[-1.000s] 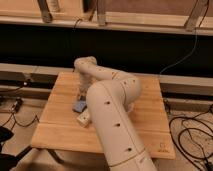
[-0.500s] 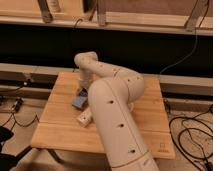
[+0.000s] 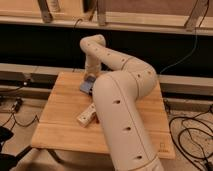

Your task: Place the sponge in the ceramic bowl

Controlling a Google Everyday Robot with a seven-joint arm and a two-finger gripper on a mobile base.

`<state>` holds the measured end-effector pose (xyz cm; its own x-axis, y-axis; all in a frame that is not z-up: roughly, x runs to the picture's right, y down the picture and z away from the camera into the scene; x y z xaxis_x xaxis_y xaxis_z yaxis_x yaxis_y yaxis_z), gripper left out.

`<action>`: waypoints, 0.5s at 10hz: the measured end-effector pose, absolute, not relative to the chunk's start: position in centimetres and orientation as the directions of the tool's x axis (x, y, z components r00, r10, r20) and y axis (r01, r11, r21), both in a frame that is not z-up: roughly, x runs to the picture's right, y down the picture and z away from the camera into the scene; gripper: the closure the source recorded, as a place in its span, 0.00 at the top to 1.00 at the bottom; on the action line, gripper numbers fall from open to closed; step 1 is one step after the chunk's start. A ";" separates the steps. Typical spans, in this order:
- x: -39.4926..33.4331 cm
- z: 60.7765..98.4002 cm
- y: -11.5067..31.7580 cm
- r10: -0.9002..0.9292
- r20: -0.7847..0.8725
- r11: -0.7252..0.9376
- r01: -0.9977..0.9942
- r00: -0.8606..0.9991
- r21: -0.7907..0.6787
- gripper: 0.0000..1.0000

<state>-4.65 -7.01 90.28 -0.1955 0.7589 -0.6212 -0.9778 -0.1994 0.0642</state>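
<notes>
The sponge, a small blue pad, hangs just above the back left part of the wooden table. My gripper comes down onto it from above and is shut on its upper edge. The thick cream arm bends across the middle of the view and covers much of the table's right half. The ceramic bowl is hidden or out of view.
A long white bar-shaped object lies on the table in front of the sponge, beside the arm. Dark cables trail on the floor to the right and at the left. A shelf with metal posts runs along the back wall.
The gripper closed on the sponge. The sponge has since risen off the table and shifted back and right, away from the white bar.
</notes>
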 end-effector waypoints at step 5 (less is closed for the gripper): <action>7.4 87.6 -8.2 0.694 -0.547 -0.414 -0.881 -0.468 0.229 0.00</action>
